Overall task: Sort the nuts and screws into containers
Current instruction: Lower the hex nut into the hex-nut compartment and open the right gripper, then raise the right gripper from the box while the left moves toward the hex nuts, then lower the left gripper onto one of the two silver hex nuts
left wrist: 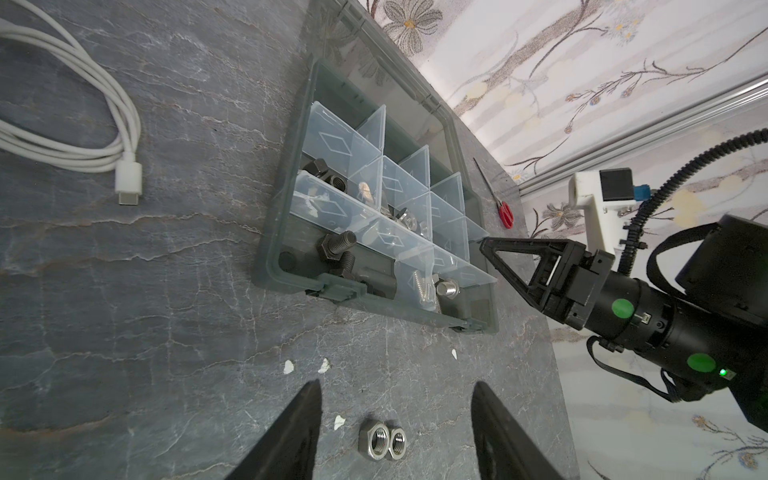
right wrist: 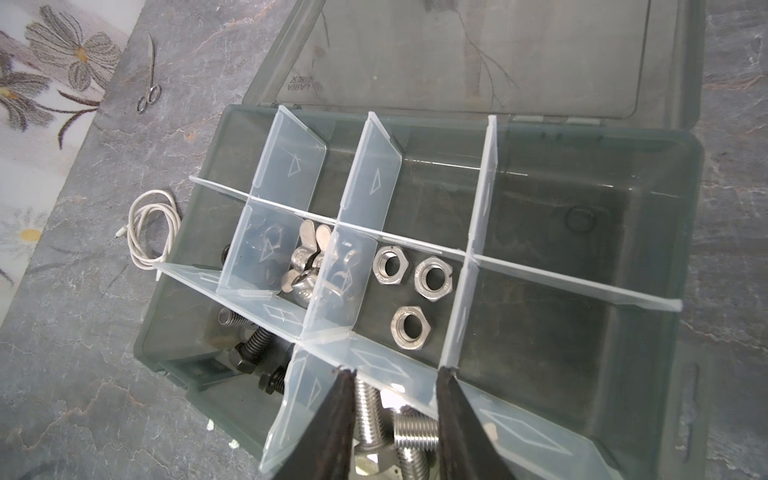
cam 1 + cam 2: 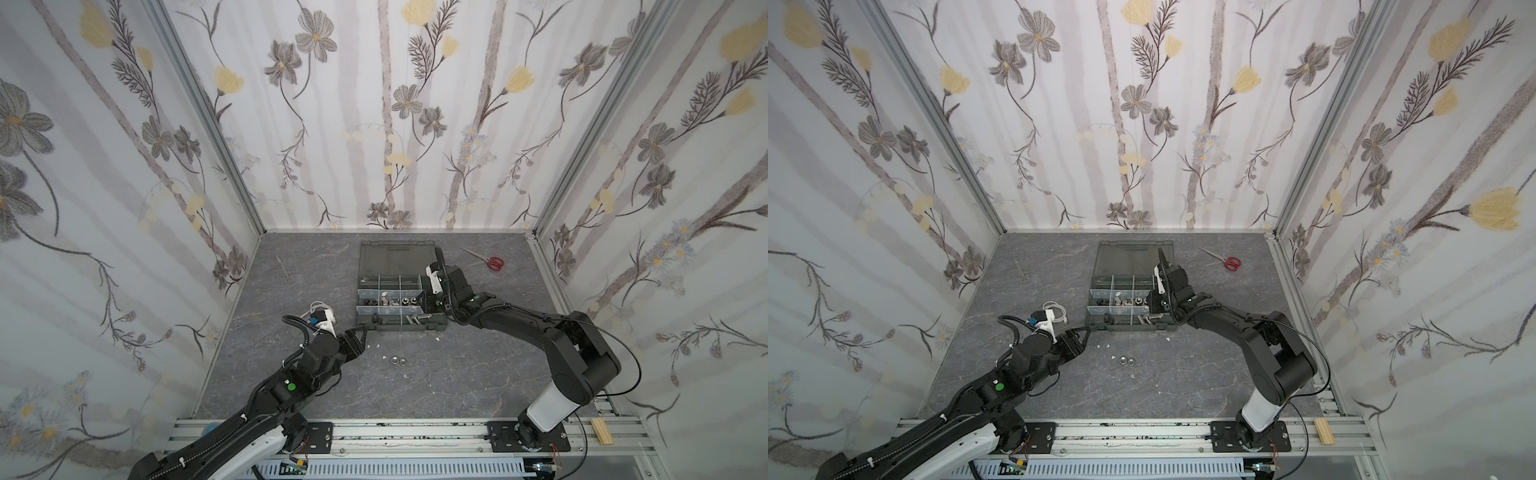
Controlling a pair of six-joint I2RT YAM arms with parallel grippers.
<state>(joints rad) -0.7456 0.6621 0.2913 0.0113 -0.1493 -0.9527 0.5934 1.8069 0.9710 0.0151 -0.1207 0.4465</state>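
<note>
2 shiny hex nuts [image 1: 382,444] on veined grey table [image 1: 166,311]; translucent-walled containers [image 2: 561,232].

left fingers [image 1: 295,436] wide, right fingers [image 2: 332,428] apart

- The case [image 3: 1130,329] is sitting open on the table [image 3: 1183,374], with its lid [image 3: 1133,255] lying flat behind it.
- Silver screws [image 3: 1144,319] are lying in the case's front row, and more small hardware is lying in the middle row, too small to tell apart.
- The right gripper [image 3: 1149,306] is hanging over the case's right end.
- The left gripper [image 3: 1087,332] is hovering just off the case's front left corner.
- Two nuts [image 3: 1127,360] are lying side by side in front of the case.
- White flecks [image 3: 1104,344] are lying between the nuts and the case.
- Red scissors [image 3: 1229,262] are lying right of the lid, and steel scissors [image 3: 1022,272] well left of it.
- A white cable [image 3: 1055,309] is lying left of the case.
</note>
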